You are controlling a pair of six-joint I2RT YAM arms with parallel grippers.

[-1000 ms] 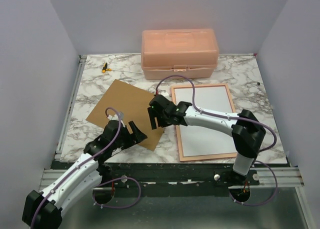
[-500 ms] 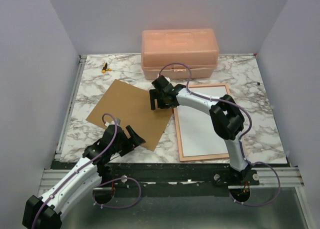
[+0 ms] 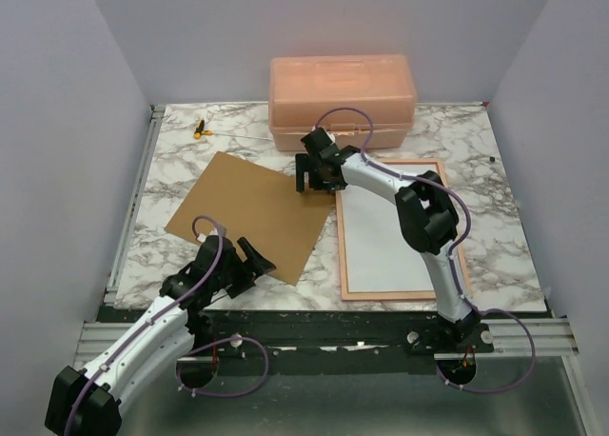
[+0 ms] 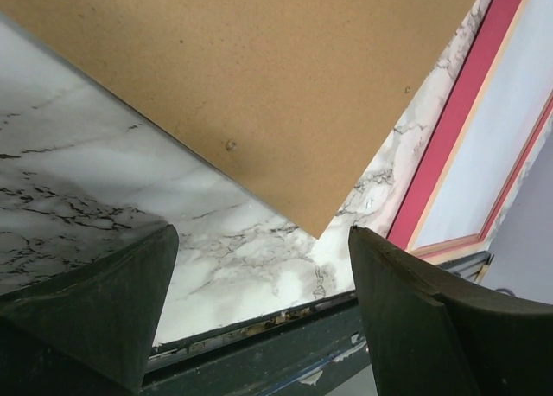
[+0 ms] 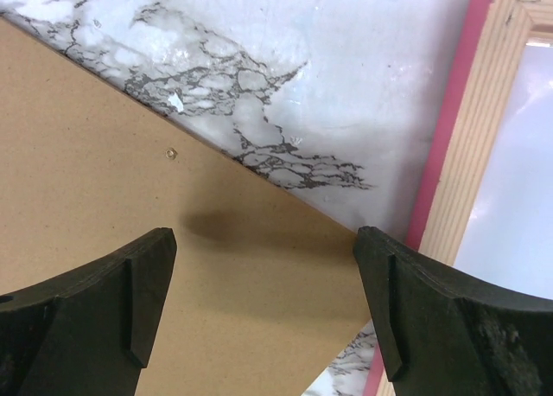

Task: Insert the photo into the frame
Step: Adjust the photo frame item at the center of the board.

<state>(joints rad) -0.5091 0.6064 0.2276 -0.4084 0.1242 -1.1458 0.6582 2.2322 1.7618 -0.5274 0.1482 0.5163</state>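
The bench [image 3: 447, 131] is white with grey veins. The flat brown board [image 3: 247, 212] lies under the right jaws, which are wide apart and empty. Just right of them is the thin pink-edged frame [image 3: 395, 294], with the photo [image 3: 381, 250] inside, white side up. The left jaws are apart too, and the board's corner is ahead of them. A second ago the right jaws were nearer the left jaws.

On my surface [image 3: 181, 165] I count one frame [image 3: 395, 294]; one photo [image 3: 381, 247]; one brown backing board [image 3: 249, 212]; one salmon-pink lidded box [image 3: 343, 98]; one small yellow-and-black object [image 3: 200, 128]; two tools, my left tool [image 3: 253, 255] and right tool [image 3: 312, 175].
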